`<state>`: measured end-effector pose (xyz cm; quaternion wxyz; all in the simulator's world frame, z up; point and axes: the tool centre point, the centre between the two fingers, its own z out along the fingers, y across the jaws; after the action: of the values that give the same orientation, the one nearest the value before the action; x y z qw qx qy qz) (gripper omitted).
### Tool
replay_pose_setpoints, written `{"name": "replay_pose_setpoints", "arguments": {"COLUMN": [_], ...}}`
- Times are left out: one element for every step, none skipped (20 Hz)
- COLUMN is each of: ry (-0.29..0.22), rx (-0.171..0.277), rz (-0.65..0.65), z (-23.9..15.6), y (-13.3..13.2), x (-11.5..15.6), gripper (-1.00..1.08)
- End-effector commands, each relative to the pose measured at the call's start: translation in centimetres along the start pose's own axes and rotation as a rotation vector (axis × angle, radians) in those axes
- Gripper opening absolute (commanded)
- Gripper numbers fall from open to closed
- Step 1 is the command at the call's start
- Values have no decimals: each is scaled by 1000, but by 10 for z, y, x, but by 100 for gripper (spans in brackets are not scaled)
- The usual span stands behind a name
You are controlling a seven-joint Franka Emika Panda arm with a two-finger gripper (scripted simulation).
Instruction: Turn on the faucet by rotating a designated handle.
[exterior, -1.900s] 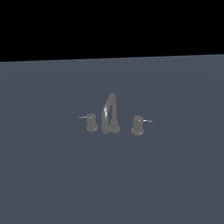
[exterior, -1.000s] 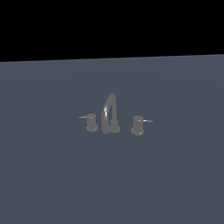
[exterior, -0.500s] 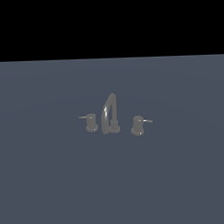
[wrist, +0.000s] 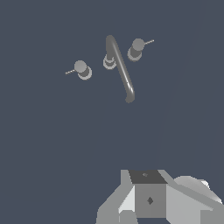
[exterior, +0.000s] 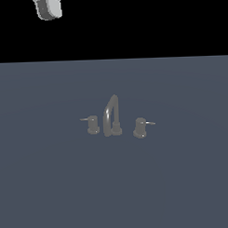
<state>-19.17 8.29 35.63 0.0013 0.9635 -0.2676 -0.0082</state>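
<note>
- Mid-tabletop point(exterior: 53, 192): dull-grey metal faucet point(exterior: 112, 116), arched spout; upright cylindrical handle point(exterior: 92, 124), thin pale rod.
- Bare surface all around.
- End effector point(exterior: 49, 7) high, well apart; opening can't tell.

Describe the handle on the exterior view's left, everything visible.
The handle is a small, dull-grey metal-looking cylindrical knob, standing upright on the dark floor. A thin pale rod sticks out level from near its top, pointing toward the exterior view's left, away from the spout. It stands apart from the spout's base, with a gap between. Nothing touches it; the hand is far off.
</note>
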Motion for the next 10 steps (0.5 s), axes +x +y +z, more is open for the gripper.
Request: {"name": "replay_pose_setpoints", "arguments": {"ry": [0,0,0,-1,-1,-1,-1,-1,-1,-1], "rx": [2,3,3,4,4,5,6,6,7,8], "rz": [54,75,96,116,137,157,177,197,217,237], "z": [13,18,23,28,33,38,43,48,53,58], "y": [-12,-16,-21,-25,-29,-34,-38,-42,-46,-50], "x": [3,5,6,8,10,12,14,16,18,20], "gripper": [-100,-100,-100,-100,-100,-100,-100,-100,-100,-100]}}
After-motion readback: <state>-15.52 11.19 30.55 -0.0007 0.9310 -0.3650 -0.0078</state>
